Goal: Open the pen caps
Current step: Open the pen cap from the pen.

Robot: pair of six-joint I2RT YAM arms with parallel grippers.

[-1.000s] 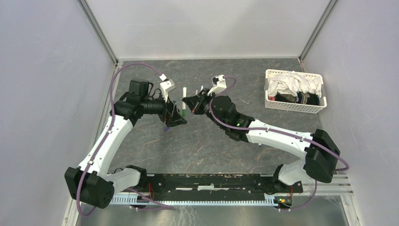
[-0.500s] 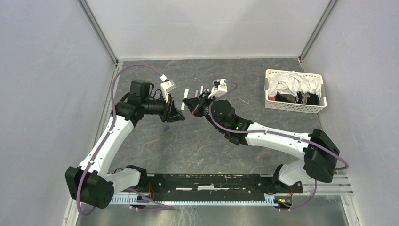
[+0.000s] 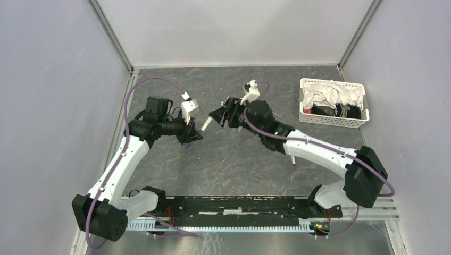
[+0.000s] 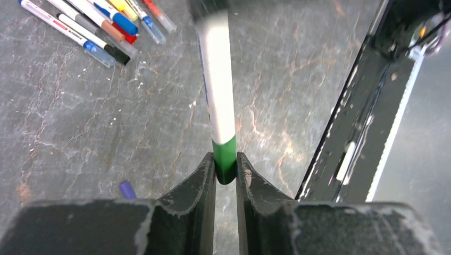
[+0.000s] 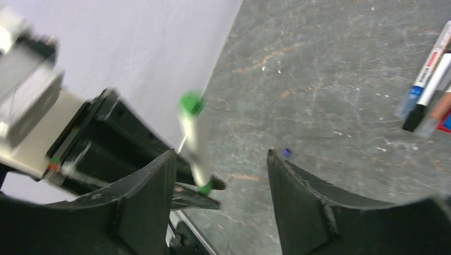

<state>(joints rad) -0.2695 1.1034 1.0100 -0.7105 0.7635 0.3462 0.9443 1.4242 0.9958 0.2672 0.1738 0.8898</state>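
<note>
Grip: my left claw (image 4: 225, 171) pinches the pen (image 4: 219, 79) by one green end.
Axis: barrel points straight at my right claw (image 5: 220, 155).
Right: jaws wide, free green end (image 5: 191, 102) just ahead, untouched.

Left end effector (image 4: 225, 170) clamped green pen (image 4: 219, 79); right end effector (image 5: 220, 175) released.

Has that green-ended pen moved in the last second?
Yes: the pen tipped and shifted slightly farther from the basket, towards the near edge.
</note>
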